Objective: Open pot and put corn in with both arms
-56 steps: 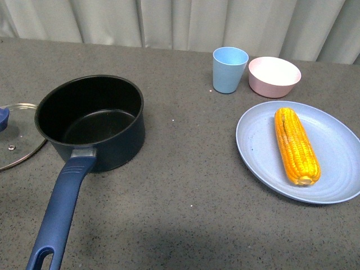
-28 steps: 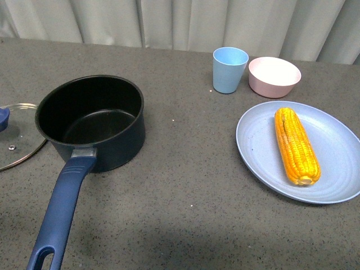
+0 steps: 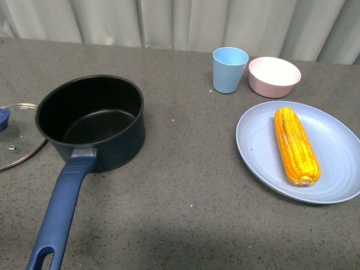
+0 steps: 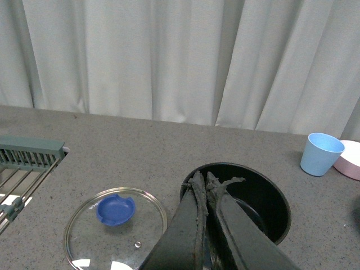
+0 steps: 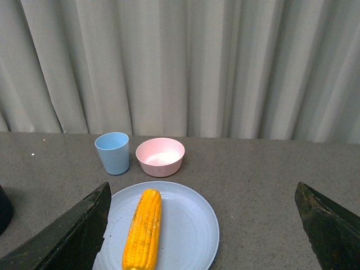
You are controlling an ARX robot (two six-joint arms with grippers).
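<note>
1. The pot [image 3: 90, 121] stands open and empty, handle toward the robot. Its glass lid [image 3: 17, 140] lies flat just left of it.
2. The corn [image 3: 296, 146] lies alone on the blue plate [image 3: 337, 169], well right of the pot.
3. Farther back stand the blue cup [image 3: 229, 69] and the empty pink bowl [image 3: 274, 76].
4. The left gripper [image 4: 204, 179] hangs over the pot, fingers pressed together on nothing. The right gripper [image 5: 202, 188] is spread wide, facing the corn.
5. Nothing has shifted since a second ago.

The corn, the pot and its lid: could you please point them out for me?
corn [image 3: 296, 146], front view, middle of the cob
pot [image 3: 121, 149], front view, outer wall
lid [image 4: 115, 210], left wrist view, blue knob
</note>
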